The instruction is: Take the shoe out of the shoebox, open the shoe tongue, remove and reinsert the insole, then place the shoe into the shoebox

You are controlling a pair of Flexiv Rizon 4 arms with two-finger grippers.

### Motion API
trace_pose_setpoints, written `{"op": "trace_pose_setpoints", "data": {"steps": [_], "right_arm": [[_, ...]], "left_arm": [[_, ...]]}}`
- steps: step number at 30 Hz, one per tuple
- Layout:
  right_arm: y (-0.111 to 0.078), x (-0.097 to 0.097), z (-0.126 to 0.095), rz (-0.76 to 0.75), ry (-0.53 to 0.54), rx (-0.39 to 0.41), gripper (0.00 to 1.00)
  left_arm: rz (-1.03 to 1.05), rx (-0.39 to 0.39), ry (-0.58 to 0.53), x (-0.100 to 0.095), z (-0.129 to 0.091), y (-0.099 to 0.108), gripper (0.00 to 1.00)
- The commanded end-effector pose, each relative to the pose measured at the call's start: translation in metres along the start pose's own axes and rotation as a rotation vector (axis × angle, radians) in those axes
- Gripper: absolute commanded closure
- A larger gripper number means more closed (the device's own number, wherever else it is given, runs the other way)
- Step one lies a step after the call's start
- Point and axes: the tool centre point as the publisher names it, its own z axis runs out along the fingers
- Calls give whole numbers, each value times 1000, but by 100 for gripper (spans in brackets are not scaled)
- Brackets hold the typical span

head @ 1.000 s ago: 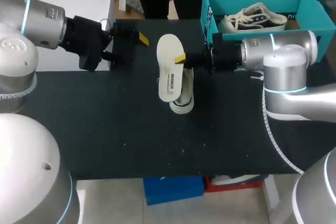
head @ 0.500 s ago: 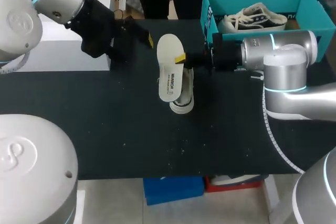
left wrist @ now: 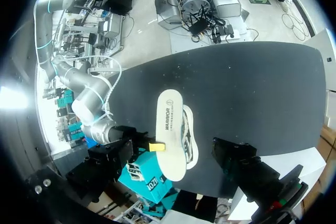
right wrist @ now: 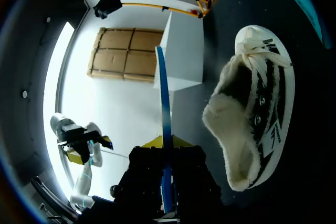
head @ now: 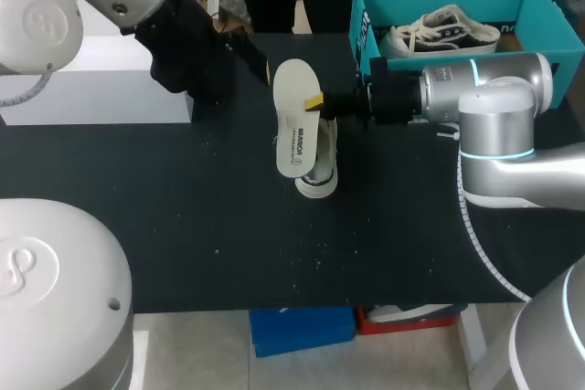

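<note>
Insole [head: 291, 125] pinched by one long edge in my right gripper [right wrist: 169, 141], both yellow tips shut on it and nothing else in the grip. From that wrist it shows edge-on, a thin line running out between the fingertips. It hangs just above the shoe [right wrist: 257, 119], which lies on the black table [head: 183, 226] right beside and below the gripper, fleecy opening turned toward it.

The insole's long axis runs crosswise to my right gripper's reach, printed face up. The broader end looks like the toe and points to the table's far side, though I wouldn't swear to it. The shoe lies along nearly the same line.

Trouble spots, as I judge them: the grip is thin and off to one edge, so the insole could swivel or slip as it goes in. Nothing pins the shoe, so a push could slide it. My left gripper [head: 261, 67] hovers near the insole's far end and could knock it; it's fully open. The shoebox [head: 366, 20] sits behind my right gripper.
</note>
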Motion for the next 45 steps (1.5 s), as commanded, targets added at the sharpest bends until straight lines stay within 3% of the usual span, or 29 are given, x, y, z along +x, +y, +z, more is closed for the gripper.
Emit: {"op": "trace_pose_setpoints", "data": {"steps": [1, 8, 12, 13, 19, 25, 29, 37, 45], "right_arm": [[-1, 0, 1, 0, -1, -3, 100], [-1, 0, 1, 0, -1, -3, 100], [-1, 0, 1, 0, -1, -3, 100], [-1, 0, 1, 0, -1, -3, 100], [-1, 0, 1, 0, -1, -3, 100], [-1, 0, 1, 0, -1, -3, 100], [-1, 0, 1, 0, -1, -3, 100], [-1, 0, 1, 0, -1, -3, 100], [-1, 0, 1, 0, -1, -3, 100]], "left_arm": [[-1, 0, 20, -2, 0, 1, 0], [-1, 0, 20, -2, 0, 1, 0], [-7, 9, 208, -9, 6, -15, 0], [-7, 54, 238, -11, 8, -17, 0], [-56, 58, 345, -23, 7, -18, 0], [-102, 66, 379, -24, 16, -19, 0], [-49, 103, 319, -26, 26, -24, 0], [-28, 68, 418, -25, 43, -31, 0], [-27, 67, 423, -23, 58, -31, 0]]}}
